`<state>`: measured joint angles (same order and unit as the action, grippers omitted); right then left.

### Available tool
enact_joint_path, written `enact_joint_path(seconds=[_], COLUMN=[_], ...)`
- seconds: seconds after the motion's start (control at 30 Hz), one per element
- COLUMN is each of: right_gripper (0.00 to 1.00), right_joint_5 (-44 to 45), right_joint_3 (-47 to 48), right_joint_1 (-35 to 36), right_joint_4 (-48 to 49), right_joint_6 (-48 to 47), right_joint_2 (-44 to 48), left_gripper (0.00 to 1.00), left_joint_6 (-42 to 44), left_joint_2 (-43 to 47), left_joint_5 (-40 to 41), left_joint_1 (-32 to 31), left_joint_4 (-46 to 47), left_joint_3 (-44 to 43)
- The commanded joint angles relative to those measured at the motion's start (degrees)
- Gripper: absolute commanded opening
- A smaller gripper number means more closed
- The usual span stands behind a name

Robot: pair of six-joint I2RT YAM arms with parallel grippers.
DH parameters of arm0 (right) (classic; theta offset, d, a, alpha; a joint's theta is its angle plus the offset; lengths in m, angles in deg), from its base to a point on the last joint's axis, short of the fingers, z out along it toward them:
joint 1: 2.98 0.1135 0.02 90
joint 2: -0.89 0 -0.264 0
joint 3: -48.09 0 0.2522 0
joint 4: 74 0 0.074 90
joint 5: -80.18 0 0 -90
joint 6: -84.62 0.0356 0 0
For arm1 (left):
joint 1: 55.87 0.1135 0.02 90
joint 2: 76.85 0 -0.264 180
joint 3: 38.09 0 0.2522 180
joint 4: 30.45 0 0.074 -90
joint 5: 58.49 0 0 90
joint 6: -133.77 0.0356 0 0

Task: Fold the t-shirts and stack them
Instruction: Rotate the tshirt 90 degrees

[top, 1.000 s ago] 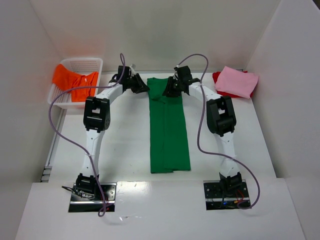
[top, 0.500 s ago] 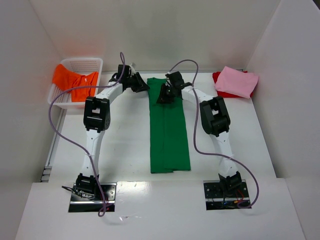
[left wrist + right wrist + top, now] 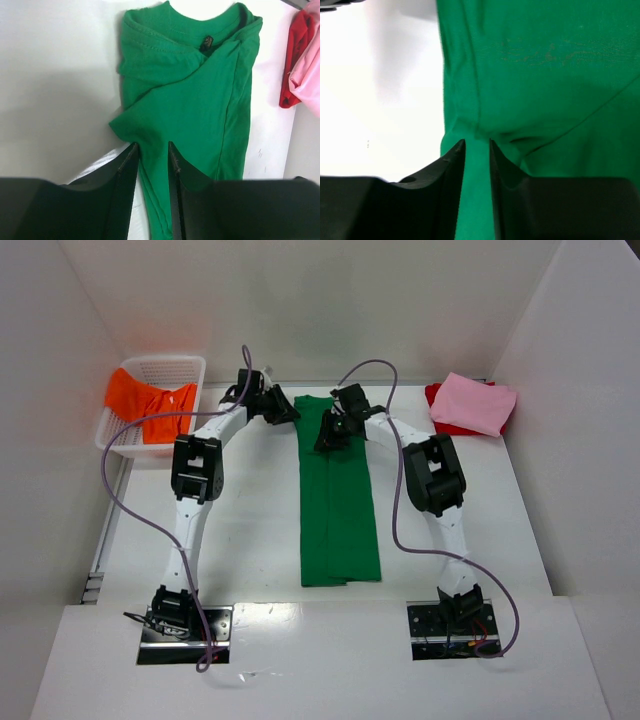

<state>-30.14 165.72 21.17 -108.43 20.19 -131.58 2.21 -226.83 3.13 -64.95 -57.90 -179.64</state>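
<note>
Closest to the near edge of the counter (image 3: 250, 540) lies the hem of the green t-shirt (image 3: 340, 520). It is folded lengthwise into a long narrow strip that runs flat down the middle of the counter, away from the arms, with its collar at the far end. Farther up the strip, both arms reach inward to the shirt's collar end. The right tool (image 3: 476, 142) sits over the cloth just short of the collar. Its jaws are slightly apart, with the green fabric lying beneath them, so it is not pinching the shirt. The left tool (image 3: 152, 145) is at the shirt's left edge, a little farther back. Its jaws are also slightly apart, with the pointed corner of a folded-in sleeve outside them, so it does not grip the green cloth either. In the left wrist view the sleeves are folded across the chest below the neckline. Beyond the tools, at the far left corner, a white mesh basket (image 3: 165, 362) holds a crumpled orange t-shirt (image 3: 140, 400) that spills over its rim. At the far right corner, well apart from the green shirt, a folded pink t-shirt (image 3: 475, 402) lies on top of a red t-shirt (image 3: 434, 395), whose edge shows beneath it.
</note>
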Motion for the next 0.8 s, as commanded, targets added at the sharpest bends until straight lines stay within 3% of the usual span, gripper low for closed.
enact_joint_path(seconds=[0.0,0.3,0.5,0.6,0.77], right_gripper=[0.33,0.34,0.34,0.34,0.36], right_joint_5=[0.8,4.8,5.5,5.5,5.5], right_joint_3=[1.3,2.0,-0.8,-1.0,-1.3], right_joint_1=[-1.0,-5.5,-6.8,-7.1,-8.0], right_joint_4=[-0.5,0.0,0.6,0.6,0.6], right_joint_6=[-0.6,-1.7,-2.0,-2.3,-2.8], right_joint_2=[6.8,9.1,9.6,9.8,10.1], left_gripper=[0.38,0.27,0.12,0.0,0.0], left_joint_6=[2.4,2.9,3.7,5.1,8.4], left_joint_2=[-2.5,-8.6,-22.7,-22.0,-20.0], left_joint_5=[-1.1,-0.4,1.3,6.7,12.4], left_joint_1=[0.4,0.4,0.4,0.4,-0.3], left_joint_4=[-4.2,-11.0,-26.1,-29.3,-31.6], left_joint_3=[-8.0,-19.1,-49.7,-51.0,-52.0])
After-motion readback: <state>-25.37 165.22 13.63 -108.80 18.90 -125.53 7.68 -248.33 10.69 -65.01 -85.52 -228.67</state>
